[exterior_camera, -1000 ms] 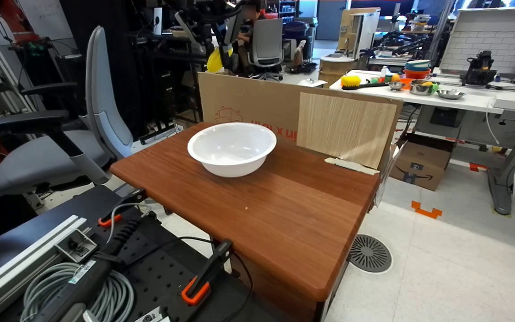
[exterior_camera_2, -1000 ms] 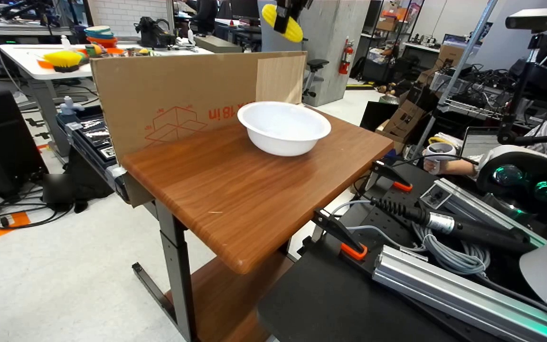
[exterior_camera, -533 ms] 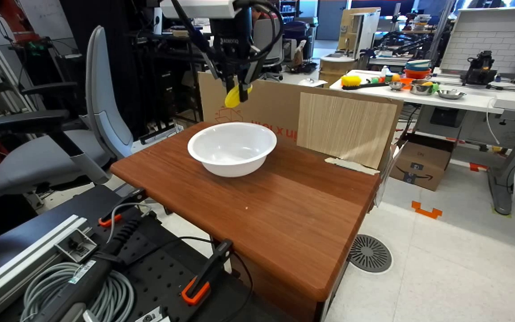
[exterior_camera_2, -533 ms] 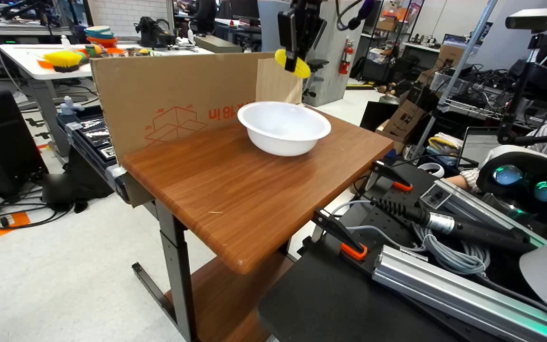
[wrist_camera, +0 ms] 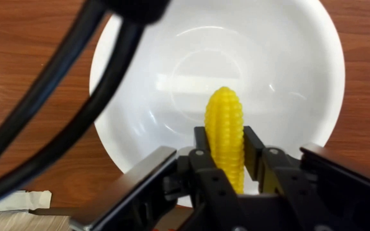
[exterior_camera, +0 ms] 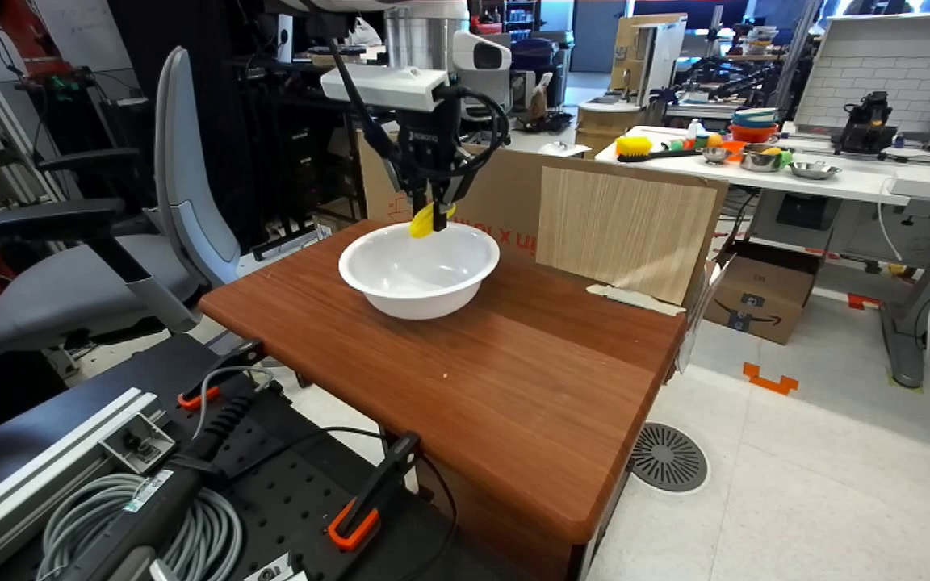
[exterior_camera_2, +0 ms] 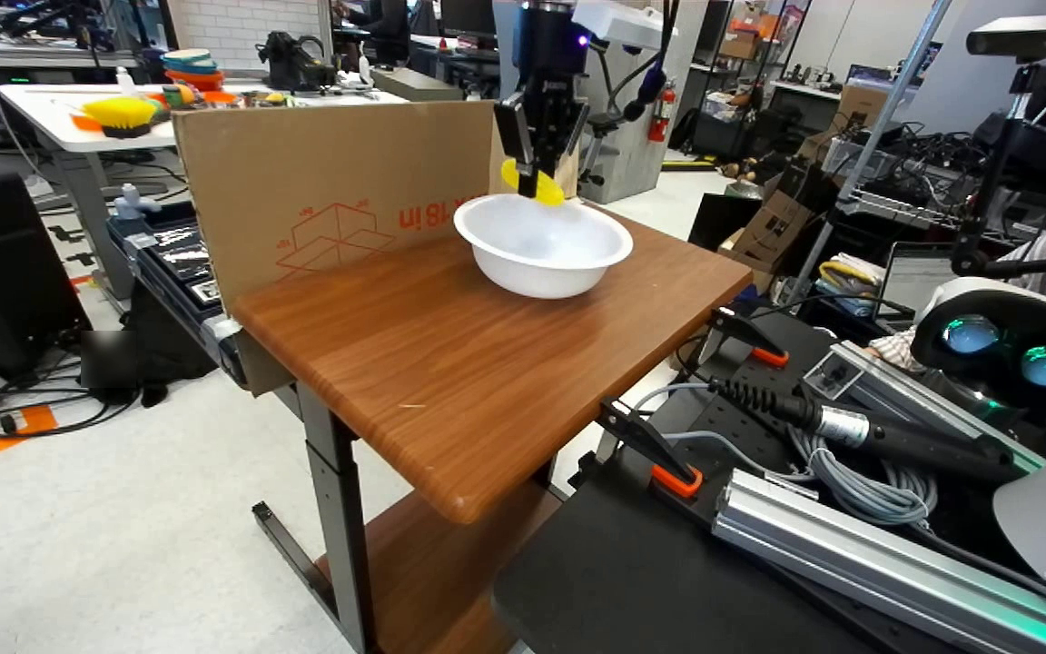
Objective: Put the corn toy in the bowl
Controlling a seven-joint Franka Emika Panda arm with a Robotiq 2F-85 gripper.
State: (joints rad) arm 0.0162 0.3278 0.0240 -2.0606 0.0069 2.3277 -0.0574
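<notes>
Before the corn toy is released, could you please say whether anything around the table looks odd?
Yes: a pale strip at the foot of the wood-grain panel, ragged, as if torn. The bowl sits upright, and the hand grips the corn toy.

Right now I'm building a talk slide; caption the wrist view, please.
The claw grips the bumpy yellow corn over the white bowl on the brown table.
</notes>
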